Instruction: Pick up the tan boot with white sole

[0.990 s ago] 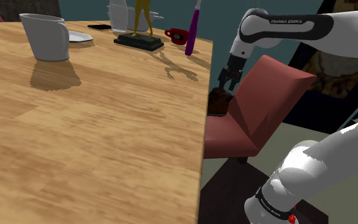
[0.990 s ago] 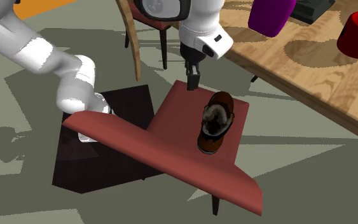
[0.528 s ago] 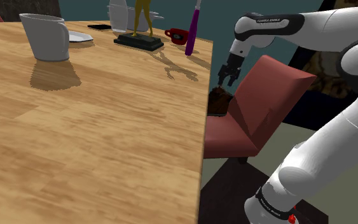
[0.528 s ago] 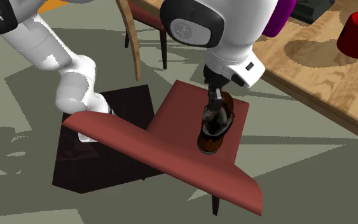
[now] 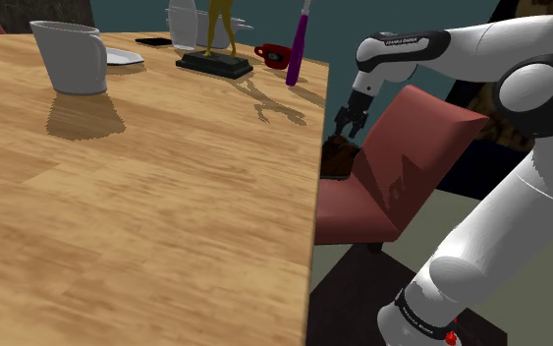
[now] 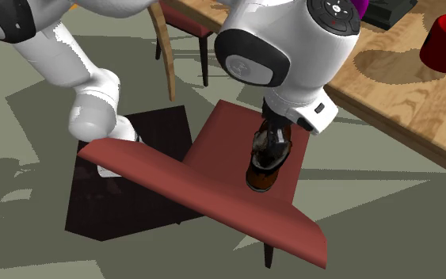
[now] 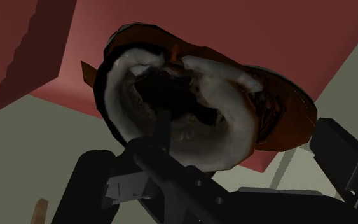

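Our gripper [image 7: 212, 143] hangs with its two black fingers spread apart, clasping nothing, directly over the boot [image 7: 190, 108], whose pale fleecy opening faces straight up at the wrist camera. The boot stands on the red chair seat [image 6: 213, 158] beside the wooden table [image 5: 146, 197]. Its long axis, as we judge from the second exterior view, runs along the seat's table-side edge, so the fingers should straddle its narrow width. In that view the gripper covers part of the boot's collar. In the shoulder view the table edge cuts off part of the boot. We cannot make out its sole.
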Robot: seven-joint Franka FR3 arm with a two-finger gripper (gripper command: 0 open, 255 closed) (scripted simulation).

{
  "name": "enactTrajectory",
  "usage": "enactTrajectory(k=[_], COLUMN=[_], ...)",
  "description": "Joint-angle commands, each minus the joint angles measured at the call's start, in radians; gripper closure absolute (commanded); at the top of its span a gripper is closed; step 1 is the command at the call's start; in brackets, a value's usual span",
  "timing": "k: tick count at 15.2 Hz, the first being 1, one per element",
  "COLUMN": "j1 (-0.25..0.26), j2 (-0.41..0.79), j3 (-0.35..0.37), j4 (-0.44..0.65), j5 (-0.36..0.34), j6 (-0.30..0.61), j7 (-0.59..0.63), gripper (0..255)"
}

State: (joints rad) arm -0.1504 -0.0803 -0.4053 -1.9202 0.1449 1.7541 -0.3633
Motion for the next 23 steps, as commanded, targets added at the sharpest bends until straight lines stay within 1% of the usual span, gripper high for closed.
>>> enactTrajectory(k=[1,3,4,13,23], j1=[-0.001,-0.001,-0.001,-0.001,0.0], j2=[0.005,0.005,0.005,0.005,-0.001], j3=[-0.001,-0.001,-0.001,-0.001,-0.001], j4=[-0.03,-0.03,-0.029,-0.03,0.097], j5=[0.003,0.003,0.003,0.003,-0.002], j6=[0.035,0.035,0.034,0.035,-0.097], j7=[-0.008,-0.008,-0.008,-0.008,0.013], gripper=[0,0,255,255,255])
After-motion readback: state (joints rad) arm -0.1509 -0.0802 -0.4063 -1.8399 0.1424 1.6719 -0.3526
